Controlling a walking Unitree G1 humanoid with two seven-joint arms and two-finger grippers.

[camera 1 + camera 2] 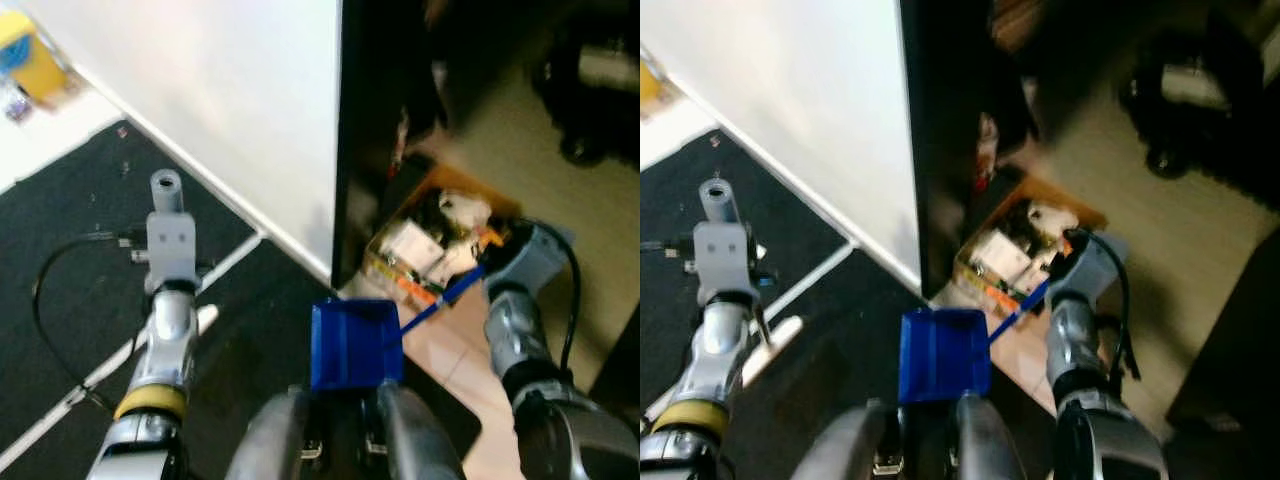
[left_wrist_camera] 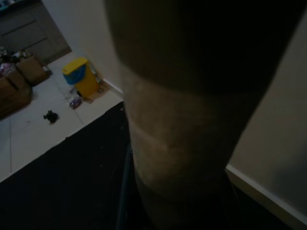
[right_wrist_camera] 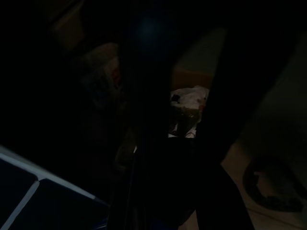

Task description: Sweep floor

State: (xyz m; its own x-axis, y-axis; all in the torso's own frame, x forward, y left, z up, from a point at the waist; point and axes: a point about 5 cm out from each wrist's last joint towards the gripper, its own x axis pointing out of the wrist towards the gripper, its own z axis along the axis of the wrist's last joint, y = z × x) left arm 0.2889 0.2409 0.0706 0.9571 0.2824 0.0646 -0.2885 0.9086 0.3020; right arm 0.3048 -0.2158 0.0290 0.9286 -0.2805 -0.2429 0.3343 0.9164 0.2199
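A blue dustpan hangs low in front of me, above the edge of the black mat. Its thin blue handle runs up to my right gripper, which is shut on it. My left gripper is out over the mat on the left. A pale broom head shows just beside that arm, and in the left wrist view the broom's handle stands huge and close.
A white wall panel ends at a dark gap. An open cardboard box of clutter sits on the tiled floor near the right gripper. A yellow bin with a blue patch stands further along the wall. Dark wheeled objects stand at far right.
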